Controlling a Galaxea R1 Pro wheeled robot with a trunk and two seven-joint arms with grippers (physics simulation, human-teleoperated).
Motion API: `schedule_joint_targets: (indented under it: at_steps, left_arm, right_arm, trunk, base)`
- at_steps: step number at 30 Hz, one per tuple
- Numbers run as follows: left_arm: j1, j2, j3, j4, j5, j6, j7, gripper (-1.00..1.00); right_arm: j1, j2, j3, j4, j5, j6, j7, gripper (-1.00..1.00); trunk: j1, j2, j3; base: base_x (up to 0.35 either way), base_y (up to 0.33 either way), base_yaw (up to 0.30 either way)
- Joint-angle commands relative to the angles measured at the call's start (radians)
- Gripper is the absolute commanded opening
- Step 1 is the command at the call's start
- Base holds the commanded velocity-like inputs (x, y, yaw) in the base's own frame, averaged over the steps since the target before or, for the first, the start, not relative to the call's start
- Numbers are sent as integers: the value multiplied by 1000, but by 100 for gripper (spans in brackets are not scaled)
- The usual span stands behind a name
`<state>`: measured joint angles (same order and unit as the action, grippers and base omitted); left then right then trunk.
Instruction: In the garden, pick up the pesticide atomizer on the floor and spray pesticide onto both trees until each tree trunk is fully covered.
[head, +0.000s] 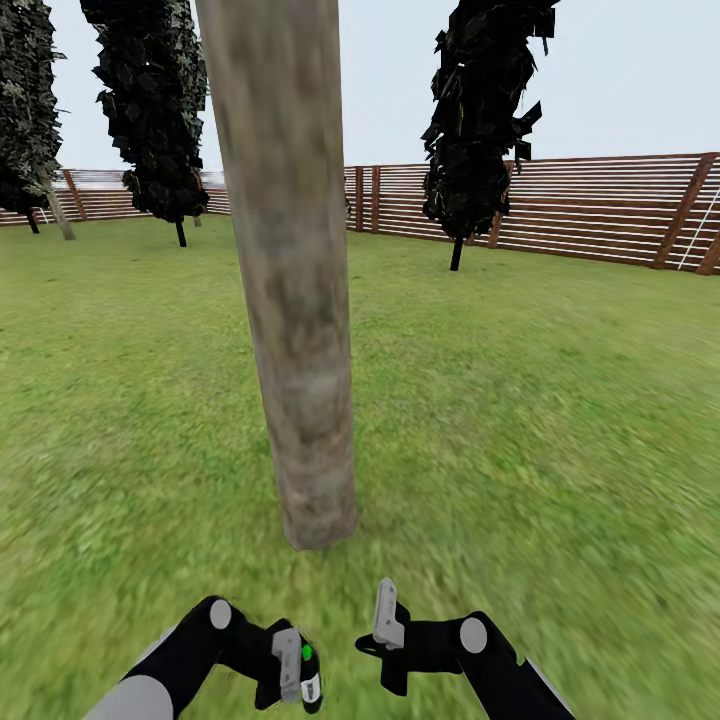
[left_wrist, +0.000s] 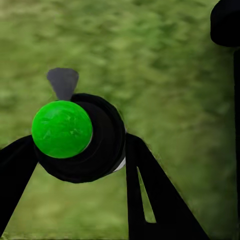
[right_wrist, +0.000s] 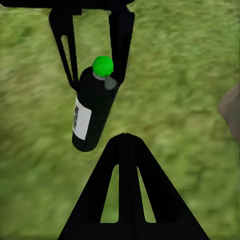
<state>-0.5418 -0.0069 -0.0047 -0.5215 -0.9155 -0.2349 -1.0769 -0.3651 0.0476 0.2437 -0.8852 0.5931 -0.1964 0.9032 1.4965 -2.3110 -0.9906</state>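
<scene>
The left pincer (head: 297, 668) is closed on the one sprayer (head: 303, 668) — black, green cap. The right pincer (head: 388, 630) holds nothing; I cannot tell how wide it gapes. One thick trunk (head: 300, 330) stands just ahead on the grass (head: 560, 420). Lift the nozzle toward the trunk — then spray up and down. Three dark trees (head: 480, 110) stand by the fence (head: 610, 205).

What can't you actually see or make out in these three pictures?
- Tree trunk: its top and foliage are cut off by the head view's upper edge.
- Pesticide atomizer: the white label's print is too blurred to read in the right wrist view.
- Atomizer body in the left wrist view: hidden behind its own green cap.
- Left gripper: its arm runs off the head view's bottom edge.
</scene>
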Motion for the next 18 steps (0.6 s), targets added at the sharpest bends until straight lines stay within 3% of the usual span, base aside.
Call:
schedule_joint_targets:
  at_steps: [1,2,5,8,9,13,15,16,18]
  left_arm:
    - [0,17,0,0,2,1,0,-100]
    - [0,35,0,0,2,1,0,-100]
    - [0,120,1,0,3,4,0,-100]
    - [2,166,4,0,3,6,0,-100]
    - [2,186,6,0,3,6,1,-100]
    - [1,221,14,-1,9,14,8,-100]
    - [0,230,39,-1,13,23,13,-100]
    - [0,231,80,-1,14,31,20,-100]
    - [3,230,168,-1,15,37,53,-100]
  right_arm:
    - [0,0,0,0,0,0,0,-100]
    - [0,-1,0,1,0,0,0,-100]
    - [0,-2,-1,4,1,0,0,-100]
    - [0,-7,-2,6,2,0,0,-100]
    - [0,-9,-3,7,3,0,0,100]
    - [0,-13,-9,9,4,-1,-5,100]
    - [0,-31,-13,11,5,-1,-12,100]
    - [1,-64,-31,21,3,-1,-34,100]
    - [1,-101,-103,92,1,-1,-124,100]
  trunk:
    - [0,0,0]
    - [0,0,0]
    - [0,0,0]
    - [0,0,0]
    - [0,0,0]
    - [0,0,0]
    - [0,0,0]
    - [0,0,0]
    - [0,0,0]
  base:
    - [0,0,0]
    - [0,0,0]
    - [0,0,0]
    - [0,0,0]
    - [0,0,0]
    - [0,0,0]
    - [0,0,0]
    - [0,0,0]
    - [0,0,0]
